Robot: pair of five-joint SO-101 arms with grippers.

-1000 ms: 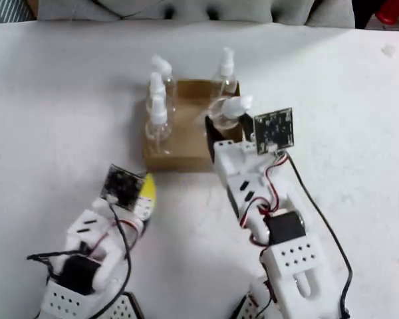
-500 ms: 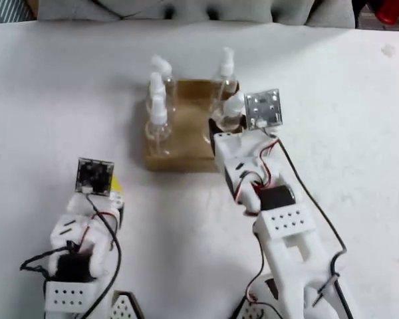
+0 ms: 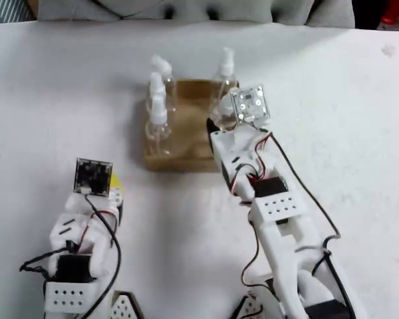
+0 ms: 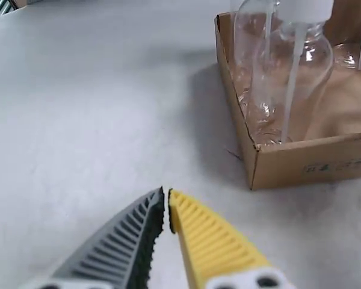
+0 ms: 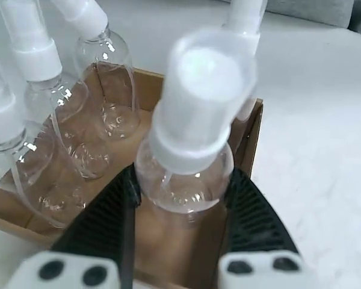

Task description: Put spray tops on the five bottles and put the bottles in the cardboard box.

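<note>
The shallow cardboard box (image 3: 179,161) sits mid-table. Three clear bottles with white spray tops (image 3: 158,113) stand in a row along its left side, and another (image 3: 226,68) stands at its back right corner. My right gripper (image 5: 180,189) is shut on a fifth spray-topped bottle (image 5: 189,174), held upright over the box's right side; in the high view this bottle (image 3: 221,109) is partly hidden under the wrist camera board. My left gripper (image 4: 166,197) rests low on the table, short of the box's front left corner (image 4: 256,165), shut on nothing.
Bare white table (image 3: 66,86) stretches around the box on all sides. A grey upholstered edge (image 3: 186,10) runs along the table's far side. Both arm bases stand at the near edge.
My right arm has pushed forward with the bottle, carrying it farther over the box. My left arm swung to the left, away from the box, then stayed still.
</note>
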